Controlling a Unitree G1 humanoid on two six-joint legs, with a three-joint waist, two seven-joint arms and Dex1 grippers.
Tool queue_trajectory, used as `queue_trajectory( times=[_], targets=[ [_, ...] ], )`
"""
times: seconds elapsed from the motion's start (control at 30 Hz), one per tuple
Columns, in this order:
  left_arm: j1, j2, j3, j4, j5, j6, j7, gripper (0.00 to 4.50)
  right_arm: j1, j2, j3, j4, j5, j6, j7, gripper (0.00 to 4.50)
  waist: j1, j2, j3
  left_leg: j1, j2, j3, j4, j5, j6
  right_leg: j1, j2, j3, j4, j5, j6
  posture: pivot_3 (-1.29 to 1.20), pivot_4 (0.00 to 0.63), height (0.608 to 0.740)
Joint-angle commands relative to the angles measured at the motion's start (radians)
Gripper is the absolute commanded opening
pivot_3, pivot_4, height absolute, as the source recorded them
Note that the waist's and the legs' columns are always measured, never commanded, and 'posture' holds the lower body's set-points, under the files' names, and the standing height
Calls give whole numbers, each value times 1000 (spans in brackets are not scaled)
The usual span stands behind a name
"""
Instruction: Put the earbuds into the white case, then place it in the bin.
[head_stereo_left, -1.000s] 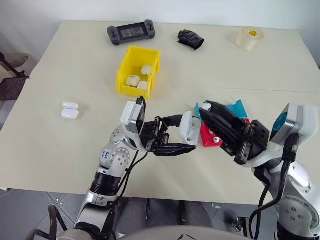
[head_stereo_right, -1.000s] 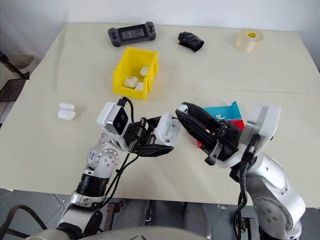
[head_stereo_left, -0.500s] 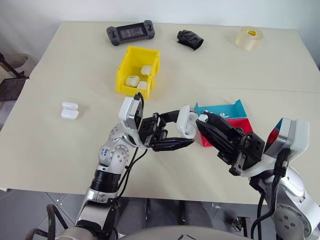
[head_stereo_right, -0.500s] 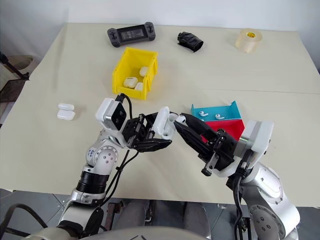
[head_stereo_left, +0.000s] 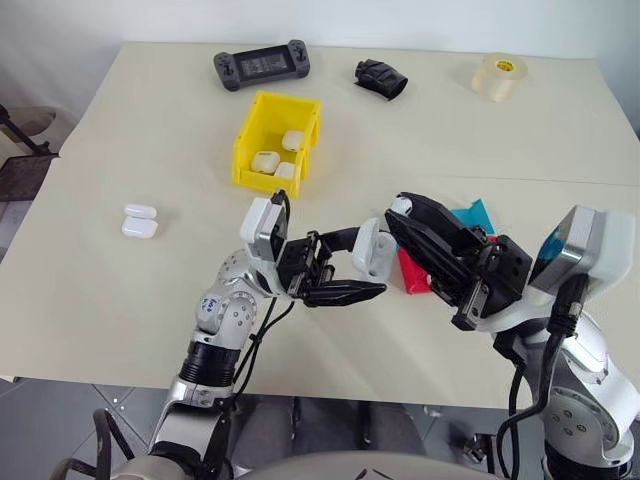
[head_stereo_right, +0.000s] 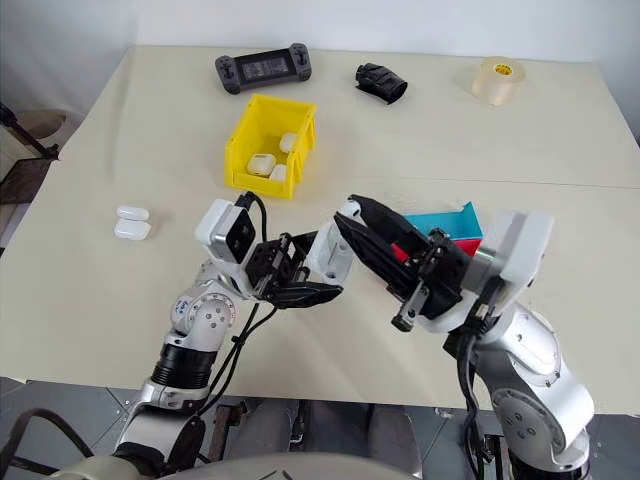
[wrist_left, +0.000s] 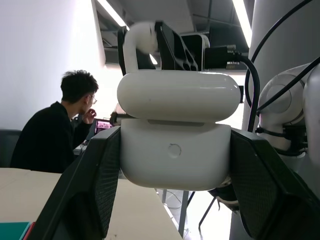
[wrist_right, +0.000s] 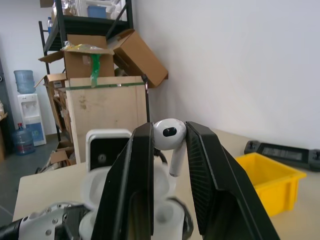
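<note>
Gloss makes the white case (head_stereo_left: 369, 250) slippery; it is pinched by its body in the left gripper (head_stereo_left: 352, 268). One of the earbuds (wrist_right: 169, 134), light and tiny, is held by its head in the right gripper (wrist_right: 168, 136), at the case's one o'clock.

Even, bright overhead light fell on the table (head_stereo_left: 120, 300), with soft shadows. Ceiling strip lights (wrist_left: 112, 12) glared; the person (wrist_left: 52, 132) behind looked backlit, perhaps slightly soft.

Both arms reach inward above the tabletop. The left end effector (head_stereo_left: 352, 268) is clamped on the white case (head_stereo_left: 371, 248); the right end effector (wrist_right: 169, 137) pinches an earbud (wrist_right: 170, 135) just beside it.
</note>
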Motion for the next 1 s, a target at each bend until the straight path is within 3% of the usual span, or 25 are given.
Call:
queue_trajectory(
  times=[0.03,0.5,1.0],
  targets=[
    [3,-5,-3,-12,-13,2,-11,2817,3,-4,13,-48,22,-1,-15,578,1,0,0,0,0,0,0,0,0,0,0,0,0,0,0,0,150,740],
    [-15,-12,10,-7,-19,18,-3,2817,116,4,28,-42,-15,-35,15,578,0,0,0,0,0,0,-1,0,0,0,1,0,0,0,0,0,150,740],
    [-37,-18,22,-11,-18,32,7,2817,205,-34,76,21,-146,-140,148,578,0,0,0,0,0,0,-2,0,0,0,1,0,-1,0,0,0,150,740]
  ],
)
